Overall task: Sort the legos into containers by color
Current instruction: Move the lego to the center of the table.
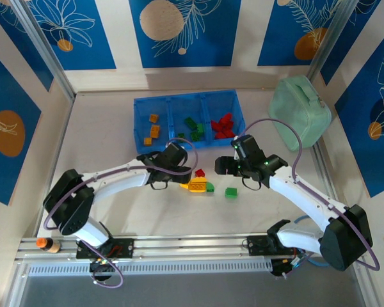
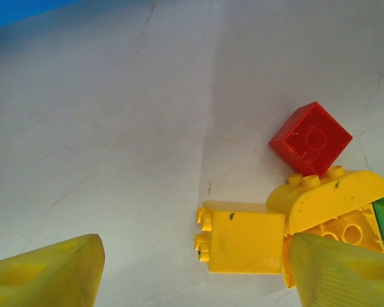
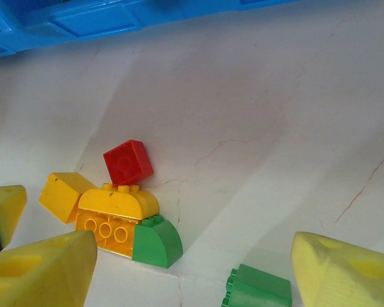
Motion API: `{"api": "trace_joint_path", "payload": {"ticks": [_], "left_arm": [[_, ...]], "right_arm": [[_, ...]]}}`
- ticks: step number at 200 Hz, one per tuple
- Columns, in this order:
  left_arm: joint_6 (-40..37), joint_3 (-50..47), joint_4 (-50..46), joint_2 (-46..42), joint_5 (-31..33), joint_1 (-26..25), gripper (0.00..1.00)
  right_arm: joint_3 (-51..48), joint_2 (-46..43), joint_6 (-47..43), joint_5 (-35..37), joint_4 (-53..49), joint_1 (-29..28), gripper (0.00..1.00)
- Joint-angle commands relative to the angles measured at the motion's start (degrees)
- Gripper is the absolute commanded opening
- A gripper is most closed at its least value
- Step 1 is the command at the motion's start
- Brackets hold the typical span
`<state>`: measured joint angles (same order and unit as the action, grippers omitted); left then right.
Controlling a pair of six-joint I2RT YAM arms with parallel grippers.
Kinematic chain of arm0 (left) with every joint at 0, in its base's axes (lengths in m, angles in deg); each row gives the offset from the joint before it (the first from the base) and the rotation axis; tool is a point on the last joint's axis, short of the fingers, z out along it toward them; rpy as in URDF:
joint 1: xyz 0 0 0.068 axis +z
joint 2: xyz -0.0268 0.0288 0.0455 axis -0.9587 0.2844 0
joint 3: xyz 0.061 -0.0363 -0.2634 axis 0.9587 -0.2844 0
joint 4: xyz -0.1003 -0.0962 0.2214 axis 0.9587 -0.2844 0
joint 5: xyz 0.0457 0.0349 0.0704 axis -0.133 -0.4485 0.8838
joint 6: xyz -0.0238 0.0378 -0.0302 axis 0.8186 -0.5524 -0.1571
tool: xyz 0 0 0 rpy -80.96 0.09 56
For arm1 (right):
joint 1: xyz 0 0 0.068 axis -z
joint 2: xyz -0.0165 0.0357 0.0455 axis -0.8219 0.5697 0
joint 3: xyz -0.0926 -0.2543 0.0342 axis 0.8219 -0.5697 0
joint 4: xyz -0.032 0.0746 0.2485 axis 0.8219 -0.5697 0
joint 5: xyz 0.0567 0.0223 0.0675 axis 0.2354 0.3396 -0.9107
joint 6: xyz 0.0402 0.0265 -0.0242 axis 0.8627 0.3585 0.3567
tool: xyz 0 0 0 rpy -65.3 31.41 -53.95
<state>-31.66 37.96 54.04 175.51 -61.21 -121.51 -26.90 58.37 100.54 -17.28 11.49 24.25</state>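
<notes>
Jaws on my left gripper [image 2: 195, 256] stand apart, empty. Centre them over yellow brick [image 2: 246, 238], lower mid frame, w/o nudging red brick [image 2: 310, 137]; close on flat sides.

Mint-green case [image 1: 299, 112] (rounded) at the white table's [image 1: 109, 147] far right corner

Your blue containers [image 1: 143, 112] hold orange, green and red legos [image 1: 224, 126] apart — a loose mixed clump [image 1: 197, 186] lies at their six o'clock.
</notes>
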Motion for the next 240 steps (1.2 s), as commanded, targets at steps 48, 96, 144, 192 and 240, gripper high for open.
{"api": "trace_joint_path", "payload": {"ticks": [48, 96, 144, 192, 240], "left_arm": [[1.8, 2.0, 1.5, 5.4, -1.2, -3.2, 0.74], [1.5, 1.8, 0.3, 5.9, 1.3, -3.2, 0.71], [1.3, 0.3, -1.2, 6.3, 3.9, -3.1, 0.68], [1.4, -3.4, -2.0, 1.9, 6.7, 0.7, 0.67], [0.4, -3.1, -2.5, -1.1, 7.4, 0.5, 0.72]], "right_arm": [[-0.4, -0.3, 0.2, -1.4, 1.4, 0.3, 0.80], [-1.5, -1.9, 0.1, -0.8, 1.1, 0.5, 0.80], [-2.0, -2.8, 0.4, -1.3, 1.0, 1.1, 0.80], [-2.0, -2.9, 0.4, -1.4, 1.0, 1.1, 0.80], [-1.9, -2.8, 0.7, -1.9, 1.3, 1.1, 0.79]]}}
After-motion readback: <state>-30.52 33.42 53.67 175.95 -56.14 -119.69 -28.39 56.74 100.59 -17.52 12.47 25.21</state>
